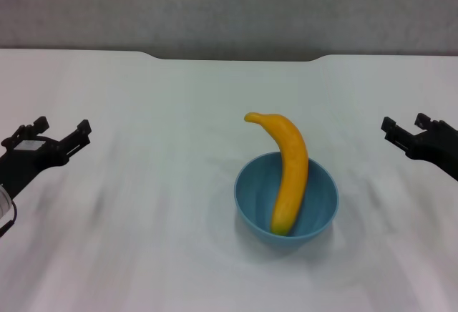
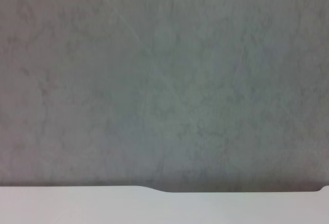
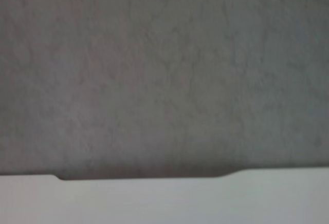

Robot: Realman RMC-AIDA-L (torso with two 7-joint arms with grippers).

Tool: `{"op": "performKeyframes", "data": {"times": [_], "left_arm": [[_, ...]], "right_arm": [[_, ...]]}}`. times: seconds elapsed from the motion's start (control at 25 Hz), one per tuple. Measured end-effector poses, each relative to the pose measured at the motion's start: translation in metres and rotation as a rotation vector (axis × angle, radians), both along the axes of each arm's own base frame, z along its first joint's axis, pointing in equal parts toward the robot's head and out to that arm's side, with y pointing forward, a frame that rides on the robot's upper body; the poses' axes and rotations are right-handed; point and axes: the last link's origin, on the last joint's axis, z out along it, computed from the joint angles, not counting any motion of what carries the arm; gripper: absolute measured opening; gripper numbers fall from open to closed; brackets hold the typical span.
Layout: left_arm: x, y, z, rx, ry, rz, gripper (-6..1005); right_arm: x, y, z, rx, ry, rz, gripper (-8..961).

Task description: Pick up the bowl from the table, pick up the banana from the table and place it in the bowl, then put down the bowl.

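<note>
Bowl (image 1: 286, 201) sits on the white counter (image 1: 143, 183), lower centre of the head frame, a little right of the midline. Banana (image 1: 288, 172) stands propped inside it: lower end down near the bowl's near wall, body leaning over the far rim, curved tip poking up and toward the upper left. Touches the bowl only, no hand on either.

Left hand (image 1: 63, 132) hovers at the left edge of the frame, mid-height, well apart from the bowl. Fingers spread wide, gripping nothing. Dark wrist body trails down toward the lower left corner.

Right hand (image 1: 404, 122) hovers at the right edge, at about the same height, likewise well apart from the bowl. Fingers parted, gripping nothing. Bowl lies between the two hands, lower in the frame than both and somewhat nearer the right one.

Notch in the counter's far edge (image 1: 236, 56) shows at upper centre of the head frame, with a grey wall (image 1: 229, 4) behind it.

Left wrist view: only the grey wall (image 2: 164, 80) filling most of the frame and a strip of counter (image 2: 77, 206) along the bottom, notch edge included. Neither bowl nor banana there.

Right wrist view: much the same, wall (image 3: 164, 70) above, counter strip (image 3: 205, 198) below with the notch at lower centre.
</note>
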Motion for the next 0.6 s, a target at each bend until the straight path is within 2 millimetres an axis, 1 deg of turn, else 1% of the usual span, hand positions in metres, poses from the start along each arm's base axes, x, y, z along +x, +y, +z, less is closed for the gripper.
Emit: {"op": "performKeyframes", "data": {"times": [0.12,0.2,0.28,0.4,0.6], "left_arm": [[-0.002,-0.002,-0.002,-0.001,-0.013,0.008,902],[-0.003,-0.001,-0.002,0.002,-0.023,0.013,902],[-0.003,0.0,-0.005,0.0,-0.015,0.015,902],[-0.002,0.0,-0.01,-0.006,0.025,-0.001,902],[0.004,0.006,-0.017,-0.026,0.093,-0.031,902]], "right_arm": [[0.001,-0.001,0.001,0.035,-0.012,0.03,764],[0.005,-0.003,0.004,0.077,0.007,0.016,764],[0.014,-0.008,0.005,0.109,0.017,-0.007,765],[0.023,-0.014,0.005,0.126,-0.022,-0.018,765],[0.047,-0.028,0.004,0.138,-0.062,-0.106,766]]}}
